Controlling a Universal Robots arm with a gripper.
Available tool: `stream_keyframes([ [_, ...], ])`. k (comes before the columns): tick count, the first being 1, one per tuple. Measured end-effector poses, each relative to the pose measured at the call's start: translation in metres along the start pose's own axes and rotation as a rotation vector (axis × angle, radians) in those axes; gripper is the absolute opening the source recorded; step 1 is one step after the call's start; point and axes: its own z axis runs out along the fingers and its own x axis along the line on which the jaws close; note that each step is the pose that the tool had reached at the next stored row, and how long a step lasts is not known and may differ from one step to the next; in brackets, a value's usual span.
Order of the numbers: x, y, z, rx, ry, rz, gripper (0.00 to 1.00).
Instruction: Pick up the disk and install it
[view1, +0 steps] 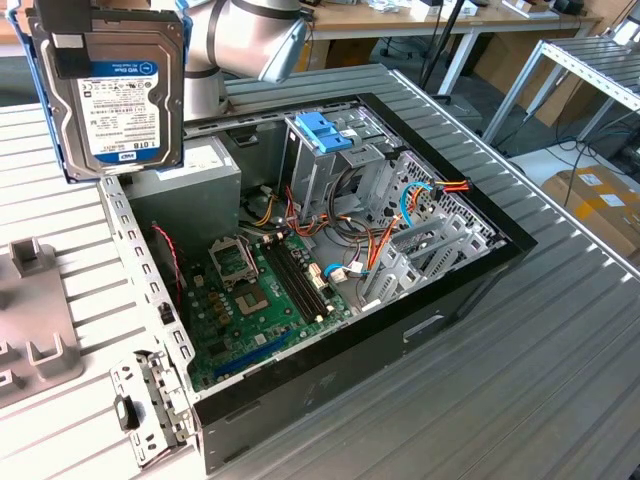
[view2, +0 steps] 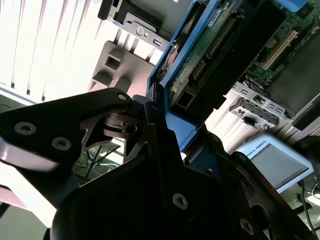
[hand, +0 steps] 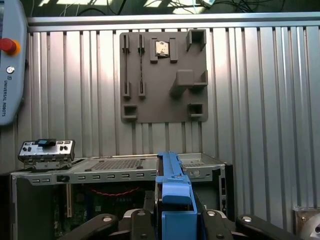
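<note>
One flat dark rectangular disk (view1: 108, 85) is what you have in hand. In the exterior view it hangs at the upper left, clear above the open black computer case (view1: 400, 330) on your ribbed metal counter (view1: 560, 380). Its white-and-blue label faces the camera, and a strip of bright blue plastic rail shows along its left edge. Its long axis stands close to upright, leaning slightly. The silver robot arm (view1: 240, 40) rises behind it.

In the second wrist view you look along the disk's underside, where the green circuit board and dark connector strip are exposed. The blue rail runs down into your black tool (view2: 170, 120), which is clenched on that end. The disk juts away from the tool, its long axis in line with the fingers (view2: 150, 130).

In the first wrist view you see the disk edge-on. Its blue tab end sits squeezed between the tool's two sides (hand: 172, 215), and the blue rail stretches away from them. Beyond it lie the case's metal rim and a grey fixture plate (hand: 165, 75) on the counter.
</note>
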Motion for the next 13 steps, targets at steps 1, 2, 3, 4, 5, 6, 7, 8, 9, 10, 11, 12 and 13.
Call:
stream_keyframes([
  [1,0.0005,-0.0009,0.0,0.0,0.0,0.0,0.37],
  [2,0.001,-0.0014,-0.0001,0.0001,-0.0001,0.0,0.37],
  [3,0.0015,-0.0022,-0.0001,0.0,-0.0001,0.0,0.37],
  [4,0.002,-0.0028,-0.0001,0.0001,-0.0001,0.0,0.37],
  [5,0.0027,-0.0037,-0.0002,0.0,0.0,0.0,0.37],
  [6,0.0031,-0.0043,-0.0002,0.0,-0.0001,0.0,0.37],
  [7,0.0038,-0.0054,-0.0003,0.0,-0.0001,0.0,0.37],
  [8,0.0043,-0.0062,-0.0004,0.0,0.0,0.0,0.37],
  [9,0.0047,-0.0069,-0.0004,0.0,0.0,0.0,0.37],
  [10,0.0051,-0.0077,-0.0004,0.0,0.0,0.0,0.37],
  [11,0.0056,-0.0084,-0.0004,0.0001,-0.0001,0.0,0.37],
  [12,0.006,-0.0091,-0.0005,0.0,0.0,0.0,0.37],
  [13,0.0064,-0.0097,-0.0005,0.0001,-0.0001,0.0,0.37],
])
